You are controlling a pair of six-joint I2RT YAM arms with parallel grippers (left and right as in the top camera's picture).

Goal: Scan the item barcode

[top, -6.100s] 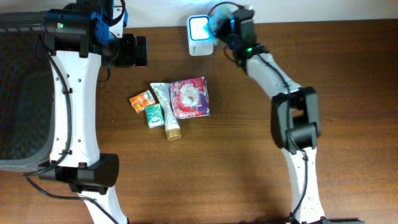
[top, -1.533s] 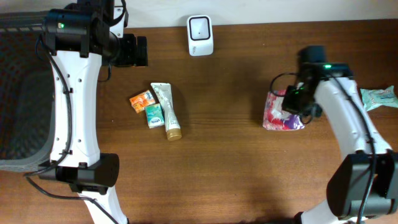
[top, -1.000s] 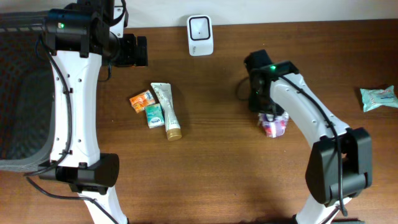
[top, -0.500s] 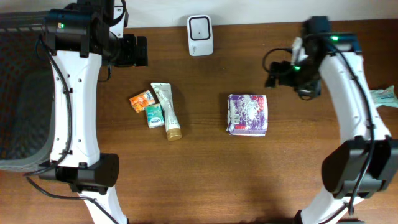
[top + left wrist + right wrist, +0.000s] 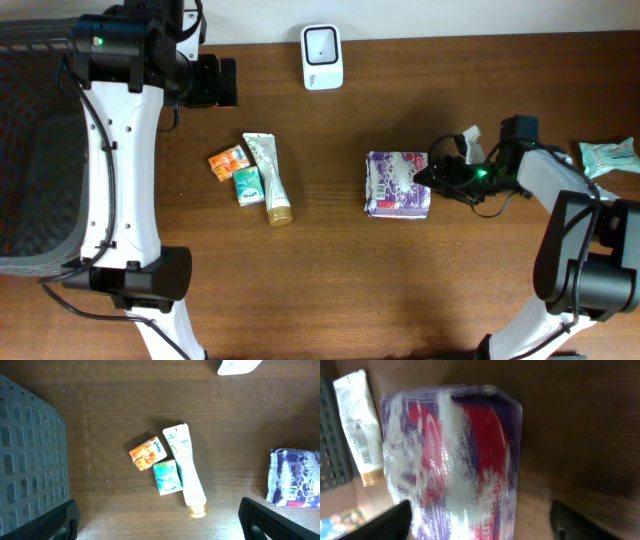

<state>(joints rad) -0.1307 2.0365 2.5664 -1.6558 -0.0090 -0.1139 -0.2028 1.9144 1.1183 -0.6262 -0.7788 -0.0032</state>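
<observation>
Your right claw (image 5: 438, 172) stood spread wide just beside the purple packet's (image 5: 396, 184) right edge, released. Your left claw (image 5: 212, 82) hung fully open, holding nothing.

I have the scanner (image 5: 322, 56) at the table's (image 5: 350, 290) far edge, about midway along it. Left of centre sits a cluster. The tube (image 5: 268, 178) lies front to back, the rear box (image 5: 229, 161) is just beside its left, and the front box (image 5: 247, 186) is against the tube's left side. The packet (image 5: 398, 184) lies flat right of centre, well apart from the cluster. My right gripper (image 5: 436, 173) is at the packet's right edge. A wipes pack (image 5: 607, 157) lies near the table's right edge. The basket (image 5: 30, 150) stands off the table's left side, and my left gripper (image 5: 210, 80) hangs behind the cluster.
</observation>
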